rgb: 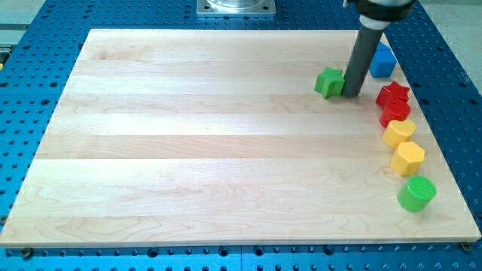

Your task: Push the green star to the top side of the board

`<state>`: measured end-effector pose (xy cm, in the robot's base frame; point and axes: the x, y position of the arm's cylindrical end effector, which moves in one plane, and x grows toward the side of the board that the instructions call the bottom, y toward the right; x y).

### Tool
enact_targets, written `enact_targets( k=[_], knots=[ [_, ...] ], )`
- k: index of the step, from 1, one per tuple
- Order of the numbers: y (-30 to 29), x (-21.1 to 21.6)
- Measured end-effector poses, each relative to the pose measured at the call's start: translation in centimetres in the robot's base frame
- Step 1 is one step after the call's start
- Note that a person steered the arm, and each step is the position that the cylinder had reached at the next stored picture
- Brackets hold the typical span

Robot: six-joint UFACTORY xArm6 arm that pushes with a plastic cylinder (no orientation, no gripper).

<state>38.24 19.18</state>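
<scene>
**Q:** Start at the view's bottom and work upward. What lies closest?

**Me:** The wooden board [188, 150] fills most of the view, resting on a blue perforated table [30, 45]. Nearest the view's bottom, by the board's right edge, stands a green cylinder [416, 193]. Just above it sits a yellow block [407, 158] that looks hexagonal, then a second yellow block [399, 132] whose shape I cannot make out for certain. The two yellows are just beside each other.

**Q:** And further up that right edge?

**Me:** A red block [395, 113] touches the upper yellow one, and a red star [392, 94] sits right behind it; the two reds overlap in this view. Beyond them, at the board's upper right, is a blue block [382, 62], partly hidden by my rod.

**Q:** Where is the green star?

**Me:** The green star [329, 82] lies in the board's upper right part, to the view's left of the reds and below the top edge. My tip [352, 94] is down on the board at the star's right side, touching it or very nearly so.

**Q:** Jaws wide or narrow?

**Me:** I have none to report: only a straight dark rod, holding nothing.

**Q:** Anything past the board?

**Me:** A grey metal mount [236, 7] at the view's top.
</scene>
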Motion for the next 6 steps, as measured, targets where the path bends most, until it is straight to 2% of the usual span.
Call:
enact_targets(
  k=[1, 2, 3, 4, 6],
  knots=[
    [-3.5, 2.6],
    [-4.8, -2.9],
    [-4.5, -4.9],
    [0.4, -0.1],
    [-0.6, -9.5]
  ],
)
